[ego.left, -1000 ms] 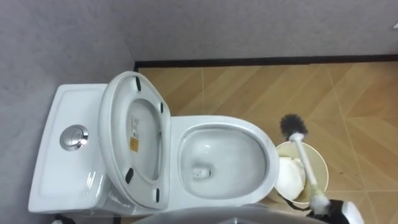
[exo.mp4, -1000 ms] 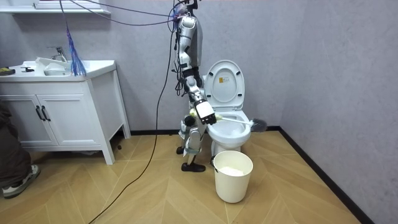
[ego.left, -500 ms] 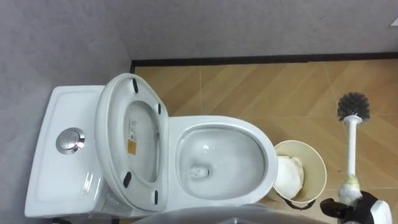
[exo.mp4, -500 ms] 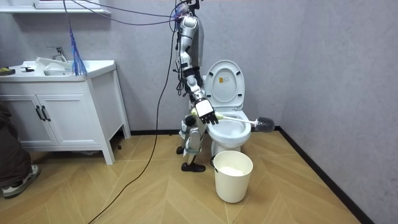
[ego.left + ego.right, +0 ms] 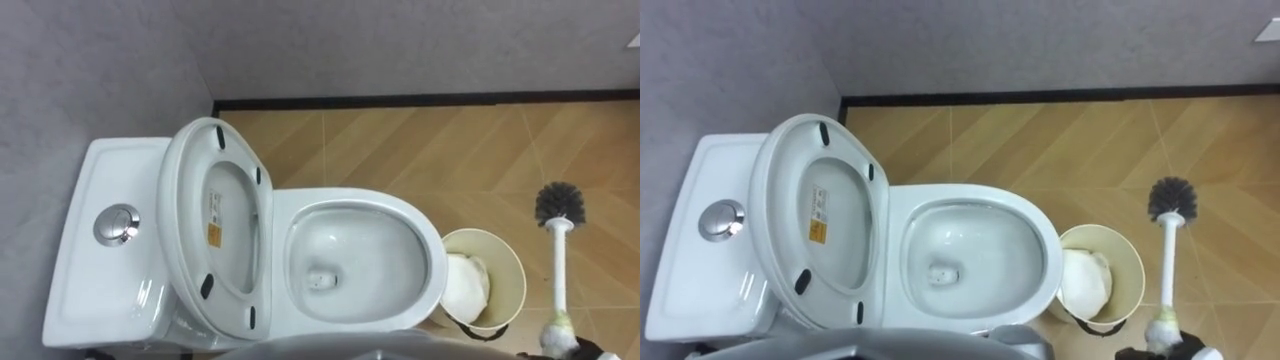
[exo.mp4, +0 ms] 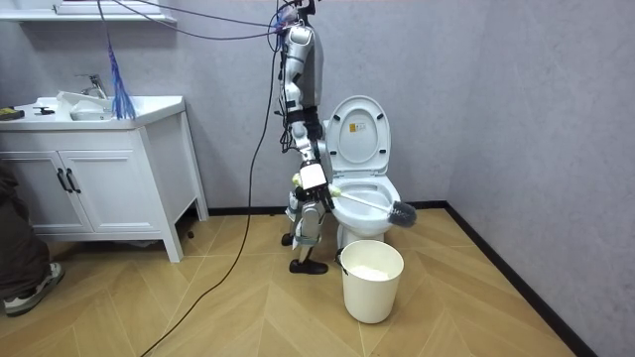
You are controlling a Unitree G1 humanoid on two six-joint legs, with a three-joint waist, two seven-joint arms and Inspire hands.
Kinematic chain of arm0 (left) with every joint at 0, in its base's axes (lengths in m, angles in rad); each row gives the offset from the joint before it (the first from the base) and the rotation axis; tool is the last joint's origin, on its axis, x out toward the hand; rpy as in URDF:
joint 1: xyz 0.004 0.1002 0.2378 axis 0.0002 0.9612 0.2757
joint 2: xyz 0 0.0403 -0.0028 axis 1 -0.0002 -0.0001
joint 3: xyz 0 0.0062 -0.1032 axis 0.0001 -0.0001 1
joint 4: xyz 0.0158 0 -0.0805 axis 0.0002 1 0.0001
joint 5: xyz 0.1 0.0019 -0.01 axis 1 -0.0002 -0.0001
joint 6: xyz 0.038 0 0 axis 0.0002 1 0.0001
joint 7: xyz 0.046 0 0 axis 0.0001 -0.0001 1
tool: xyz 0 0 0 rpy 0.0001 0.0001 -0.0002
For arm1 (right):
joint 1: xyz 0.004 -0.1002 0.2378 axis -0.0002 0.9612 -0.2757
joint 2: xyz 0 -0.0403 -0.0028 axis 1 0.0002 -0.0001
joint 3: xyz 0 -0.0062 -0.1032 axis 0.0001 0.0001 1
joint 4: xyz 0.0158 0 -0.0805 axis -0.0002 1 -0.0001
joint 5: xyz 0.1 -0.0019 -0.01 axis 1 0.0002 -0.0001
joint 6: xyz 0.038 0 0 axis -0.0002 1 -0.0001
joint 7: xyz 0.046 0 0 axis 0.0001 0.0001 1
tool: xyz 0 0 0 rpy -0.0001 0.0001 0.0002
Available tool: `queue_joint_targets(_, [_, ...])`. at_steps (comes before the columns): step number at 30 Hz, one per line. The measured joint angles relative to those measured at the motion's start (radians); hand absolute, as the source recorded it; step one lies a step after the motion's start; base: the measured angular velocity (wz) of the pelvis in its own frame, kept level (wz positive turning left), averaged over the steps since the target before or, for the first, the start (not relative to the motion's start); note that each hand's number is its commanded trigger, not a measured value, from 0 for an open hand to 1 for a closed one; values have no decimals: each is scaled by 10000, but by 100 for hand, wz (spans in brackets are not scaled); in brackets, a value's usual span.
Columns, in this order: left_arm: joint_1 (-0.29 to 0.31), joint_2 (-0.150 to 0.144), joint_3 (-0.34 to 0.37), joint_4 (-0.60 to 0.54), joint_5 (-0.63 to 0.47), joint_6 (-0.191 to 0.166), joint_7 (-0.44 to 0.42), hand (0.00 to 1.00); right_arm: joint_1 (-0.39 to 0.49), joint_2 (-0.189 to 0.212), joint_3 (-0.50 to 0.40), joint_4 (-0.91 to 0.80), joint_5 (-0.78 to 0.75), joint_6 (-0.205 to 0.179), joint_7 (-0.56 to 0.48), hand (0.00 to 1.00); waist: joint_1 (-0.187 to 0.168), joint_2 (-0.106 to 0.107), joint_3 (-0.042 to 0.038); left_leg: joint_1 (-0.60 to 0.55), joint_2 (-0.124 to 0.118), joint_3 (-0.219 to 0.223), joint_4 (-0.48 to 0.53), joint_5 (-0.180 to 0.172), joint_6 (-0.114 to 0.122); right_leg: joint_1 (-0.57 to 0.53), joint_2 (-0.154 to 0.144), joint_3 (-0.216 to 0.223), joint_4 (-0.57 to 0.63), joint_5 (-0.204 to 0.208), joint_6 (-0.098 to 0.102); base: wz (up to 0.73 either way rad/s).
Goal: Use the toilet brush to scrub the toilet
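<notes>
Brush (image 5: 558,268) in right hand (image 6: 312,178)

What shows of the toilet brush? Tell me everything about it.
The toilet brush has a round dark bristle head on a straight white stick, plastic by its look, with a pale yellowish grip. The right hand clasps that grip at the eye view's lower edge. The brush hangs in the air, head over the wooden floor right of the bin, touching neither it nor the toilet.
</notes>
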Motion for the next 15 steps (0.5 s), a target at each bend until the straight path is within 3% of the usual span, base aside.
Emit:
queue_joint_targets(7, [4,11,0,29,7,-65,-35,0,-112,-1,0,128,-472,-5,199,0,11,15,10,11,-2,-15,-5,0,0,0,0,4,-11,3,1,0])
queue_joint_targets(13, [9,16,205,41,101,-69,-225,0,-161,-22,3,273,-769,36,1249,0,12,16,10,20,-1,-31,-5,0,0,2,-3,-11,-12,3,0,0])
queue_joint_targets(15, [12,15,233,59,269,-64,-235,0,-126,-21,53,276,-775,259,1718,0,18,16,9,20,-3,-31,-5,0,0,0,-6,-4,-13,3,1,0])
